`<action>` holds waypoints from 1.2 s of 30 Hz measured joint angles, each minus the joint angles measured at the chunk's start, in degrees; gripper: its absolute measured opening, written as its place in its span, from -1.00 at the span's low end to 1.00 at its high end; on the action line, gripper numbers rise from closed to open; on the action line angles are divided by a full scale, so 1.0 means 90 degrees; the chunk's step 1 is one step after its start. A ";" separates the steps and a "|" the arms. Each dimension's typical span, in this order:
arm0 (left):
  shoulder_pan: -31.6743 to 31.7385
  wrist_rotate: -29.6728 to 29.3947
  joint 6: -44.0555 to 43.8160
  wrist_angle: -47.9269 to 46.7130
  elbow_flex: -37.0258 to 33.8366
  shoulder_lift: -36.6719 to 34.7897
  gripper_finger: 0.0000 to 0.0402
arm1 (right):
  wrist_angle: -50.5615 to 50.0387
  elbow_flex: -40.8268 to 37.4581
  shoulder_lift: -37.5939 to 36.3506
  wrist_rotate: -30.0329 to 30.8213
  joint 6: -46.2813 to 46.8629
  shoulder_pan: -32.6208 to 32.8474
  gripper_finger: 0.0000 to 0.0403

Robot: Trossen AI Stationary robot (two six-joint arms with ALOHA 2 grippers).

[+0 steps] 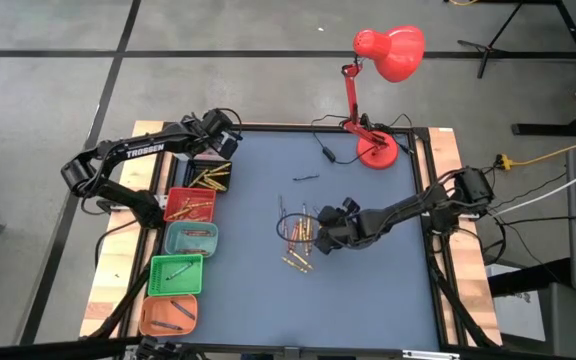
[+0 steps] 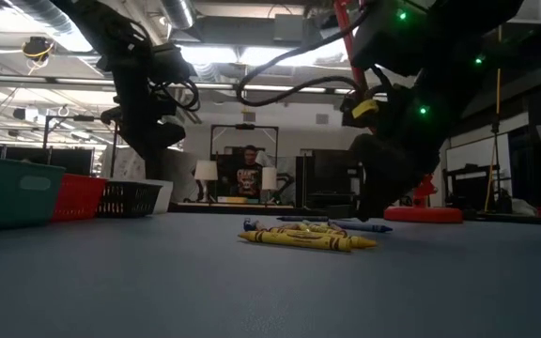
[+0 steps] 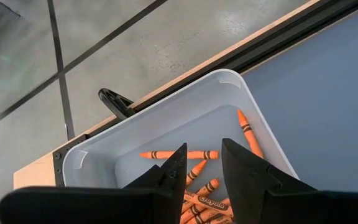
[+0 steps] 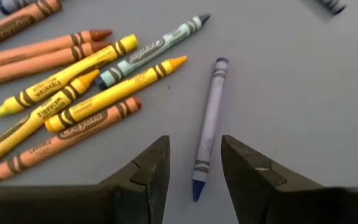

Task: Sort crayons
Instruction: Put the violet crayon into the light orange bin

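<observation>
Overhead, loose crayons [image 1: 298, 238] are seen mid-table beside the right gripper [image 1: 326, 236], while bins [image 1: 190, 206] along the left edge are partly filled. Through the wrist cameras, the right gripper's empty fingers are parted over a blue crayon [image 4: 207, 126]; the left gripper [image 3: 202, 167], open and empty, is held above orange crayons [image 3: 191, 186] already sorted, so much appears left.

Your surface [image 1: 248, 290]: column of six bins [image 1: 183, 243] along left edge, crayons inside them. Loose crayon pile [image 1: 298, 238] near centre. Your right gripper [image 1: 320, 236] just right of pile, low over surface, jaws apart either side of single crayon [image 4: 207, 127] lying beside pile. Your left gripper [image 1: 220, 150] above farthest bin [image 3: 166, 121], jaws apart. Lamp [image 1: 376, 90] at far right corner. Dark crayon between lamp and pile.
</observation>
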 joint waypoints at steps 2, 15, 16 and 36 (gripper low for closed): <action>-0.0002 0.0000 0.0000 -0.0001 0.0002 0.0000 -0.58 | 0.0000 0.0000 0.0001 -0.0048 -0.0002 -0.0009 -0.29; -0.0024 0.0000 0.0000 -0.0002 0.0002 0.0000 -0.59 | -0.0286 0.0000 0.0036 0.0095 -0.0019 -0.0113 -0.29; -0.0031 -0.0001 0.0000 -0.0001 0.0002 0.0001 -0.59 | -0.0279 0.0000 0.0038 0.0072 -0.0021 -0.0143 -0.29; -0.0141 0.0711 0.0022 0.0277 -0.0604 0.0005 -0.59 | -0.0031 0.0024 0.0398 -0.0255 -0.0022 -0.0195 -0.62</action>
